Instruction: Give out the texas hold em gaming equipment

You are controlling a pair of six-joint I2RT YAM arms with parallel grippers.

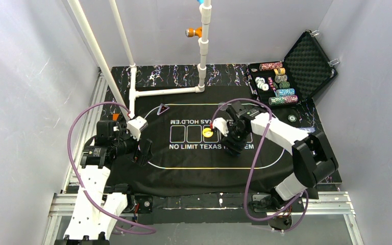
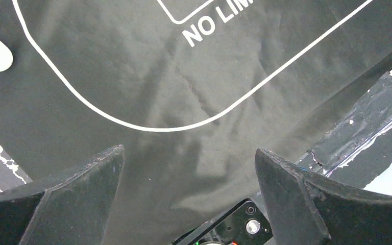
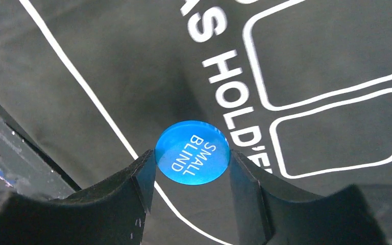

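Low in the middle of the right wrist view, the round blue plastic button disc (image 3: 192, 153) printed SMALL BLIND sits pinched edge to edge in the right pincer (image 3: 191, 159), with the black cloth mat (image 3: 107, 76) behind it. The left pincer (image 2: 189, 168) gapes wide, holding nothing, over the mat's bare lower-left part.

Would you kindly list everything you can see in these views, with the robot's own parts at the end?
blue disc: one, blue, marked SMALL BLIND, pinched between the right claw's fingers, over the mat
yellow disc: one, yellow, on the mat by the printed boxes
chips: several rows, mixed colours, in the case; number too small to tell
mat: one, black with white print, middle of the table
case: one, black, foam-lined, open, far right corner
pipe frame: one, white, far side
left claw: one, black, open and empty, over the mat's near left
right claw: one, black, closed on the blue disc
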